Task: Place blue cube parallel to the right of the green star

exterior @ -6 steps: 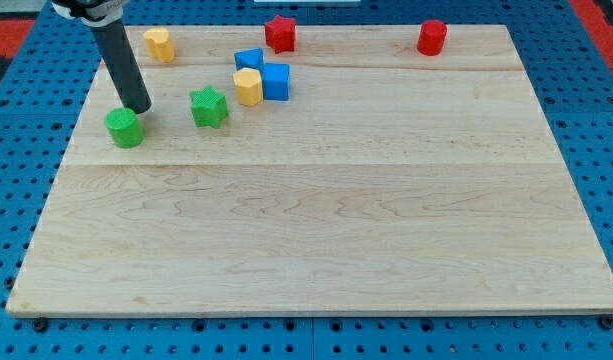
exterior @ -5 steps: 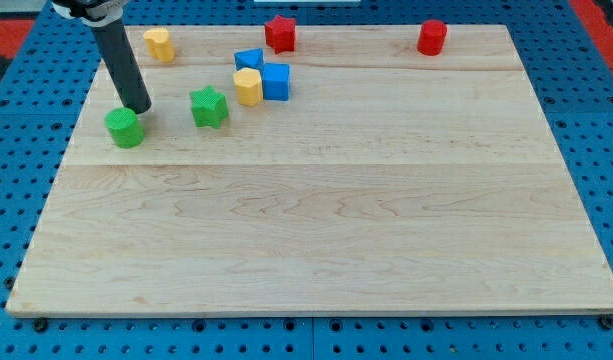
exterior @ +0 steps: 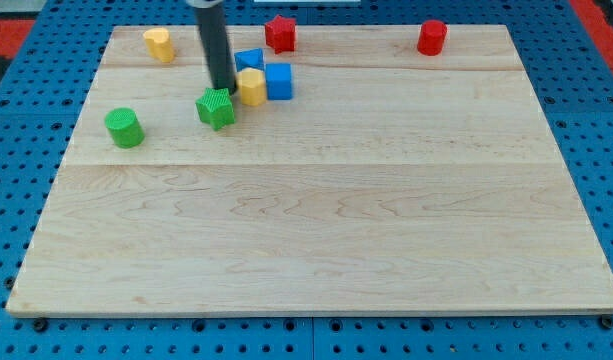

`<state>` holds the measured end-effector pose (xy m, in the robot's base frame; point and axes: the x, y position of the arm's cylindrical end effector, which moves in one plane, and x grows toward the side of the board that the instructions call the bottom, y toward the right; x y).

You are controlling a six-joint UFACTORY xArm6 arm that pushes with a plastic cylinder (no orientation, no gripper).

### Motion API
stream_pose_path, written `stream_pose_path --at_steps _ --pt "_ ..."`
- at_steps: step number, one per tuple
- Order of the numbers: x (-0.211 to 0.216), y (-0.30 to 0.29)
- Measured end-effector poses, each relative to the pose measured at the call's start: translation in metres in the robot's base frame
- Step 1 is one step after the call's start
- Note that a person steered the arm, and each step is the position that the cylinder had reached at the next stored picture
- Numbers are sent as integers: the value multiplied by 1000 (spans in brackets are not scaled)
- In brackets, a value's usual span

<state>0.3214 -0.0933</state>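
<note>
The blue cube (exterior: 278, 80) sits near the view's top, left of centre, touching a yellow block (exterior: 251, 87) on its left. The green star (exterior: 216, 108) lies just below and left of that yellow block. My tip (exterior: 224, 90) stands right at the star's upper edge, between the star and the yellow block, and seems to touch the star. A second blue block (exterior: 249, 60) lies just above the yellow one, just right of the rod.
A green cylinder (exterior: 124, 127) sits at the left. A yellow block (exterior: 158, 43) is at the top left, a red star (exterior: 279, 32) at the top centre, a red cylinder (exterior: 432, 37) at the top right. The wooden board (exterior: 316, 220) ends on a blue pegboard.
My tip has moved right from beside the green cylinder to the green star's upper edge. The star has shifted slightly right and down. The other blocks have barely moved.
</note>
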Motion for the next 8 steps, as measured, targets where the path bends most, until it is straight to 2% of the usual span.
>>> stream_pose_path --at_steps 1,2,4,5,6,8 --pt "-9 -3" --pt "-11 17" --pt "66 209" --pt "71 250" --pt "67 240" --pt "24 251"
